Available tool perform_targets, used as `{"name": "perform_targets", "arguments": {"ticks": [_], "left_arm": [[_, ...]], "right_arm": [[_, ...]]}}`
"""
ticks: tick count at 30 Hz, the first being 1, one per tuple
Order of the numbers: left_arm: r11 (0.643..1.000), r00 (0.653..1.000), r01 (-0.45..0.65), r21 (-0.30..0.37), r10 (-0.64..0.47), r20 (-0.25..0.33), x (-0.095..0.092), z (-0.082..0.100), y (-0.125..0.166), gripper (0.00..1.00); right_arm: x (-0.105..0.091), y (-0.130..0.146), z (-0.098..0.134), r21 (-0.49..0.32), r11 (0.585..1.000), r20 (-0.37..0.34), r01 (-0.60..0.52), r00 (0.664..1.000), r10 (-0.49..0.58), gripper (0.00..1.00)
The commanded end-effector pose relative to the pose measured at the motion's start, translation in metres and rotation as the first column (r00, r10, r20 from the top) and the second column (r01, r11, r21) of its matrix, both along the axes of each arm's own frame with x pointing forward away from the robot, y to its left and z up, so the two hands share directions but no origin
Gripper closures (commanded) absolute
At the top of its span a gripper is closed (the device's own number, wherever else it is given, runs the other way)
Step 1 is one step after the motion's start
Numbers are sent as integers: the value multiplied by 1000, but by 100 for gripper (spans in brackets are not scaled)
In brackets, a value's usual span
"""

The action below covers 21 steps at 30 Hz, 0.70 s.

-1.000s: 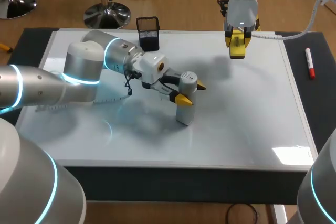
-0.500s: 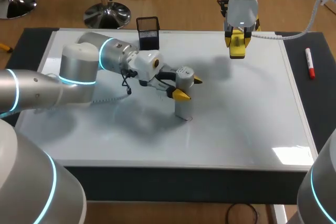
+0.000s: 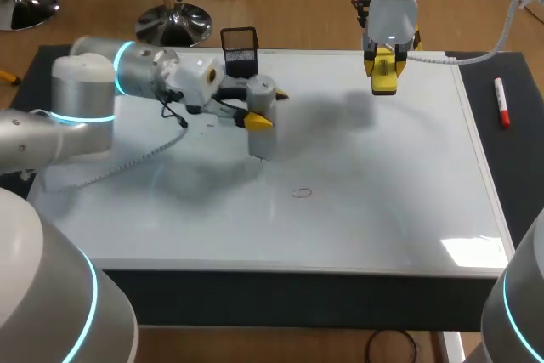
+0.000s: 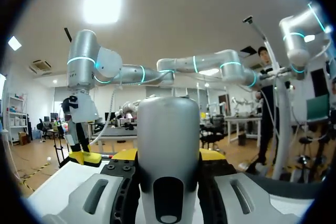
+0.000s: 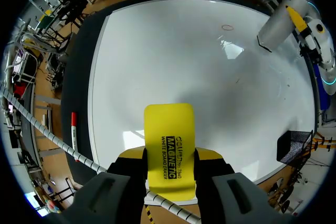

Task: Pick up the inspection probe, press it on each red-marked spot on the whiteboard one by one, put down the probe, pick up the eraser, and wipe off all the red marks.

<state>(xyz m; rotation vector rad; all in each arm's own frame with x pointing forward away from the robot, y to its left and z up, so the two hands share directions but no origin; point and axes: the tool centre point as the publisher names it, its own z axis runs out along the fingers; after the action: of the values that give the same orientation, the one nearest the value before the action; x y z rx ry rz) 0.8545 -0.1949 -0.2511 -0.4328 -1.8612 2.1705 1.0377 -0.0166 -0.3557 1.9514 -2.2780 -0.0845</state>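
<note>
The whiteboard (image 3: 382,210) covers most of the counter (image 3: 51,65). Left hand (image 3: 269,109) is clamped on the grey probe (image 3: 262,144) near its top, tip hanging below it. It looks stiff and slick, so that high grip seems right. Right hand (image 3: 383,64) grips the yellow eraser (image 3: 384,82), well apart.

You see a little black wire basket (image 3: 240,50) standing up near the top middle of the frame, a red and white pen (image 3: 502,102) lying flat far right, on the dark table (image 3: 520,178).
</note>
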Motion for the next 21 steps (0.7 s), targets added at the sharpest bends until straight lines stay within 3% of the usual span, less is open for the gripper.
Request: {"name": "perform_targets", "arguments": {"ticks": [1, 12, 21], "left_arm": [[996, 996, -87, 35, 87, 13, 6, 15, 30, 100], [972, 973, -232, 34, 232, 4, 61, 22, 85, 100], [956, 956, -293, 24, 293, 12, 93, 29, 113, 100]], "right_arm": [[1, -1, 1, -4, 1000, -1, -3, 1000, 3, 100], [1, -1, 1, -4, 1000, -1, -3, 1000, 3, 100], [1, -1, 1, -4, 1000, -1, -3, 1000, 3, 100]]}}
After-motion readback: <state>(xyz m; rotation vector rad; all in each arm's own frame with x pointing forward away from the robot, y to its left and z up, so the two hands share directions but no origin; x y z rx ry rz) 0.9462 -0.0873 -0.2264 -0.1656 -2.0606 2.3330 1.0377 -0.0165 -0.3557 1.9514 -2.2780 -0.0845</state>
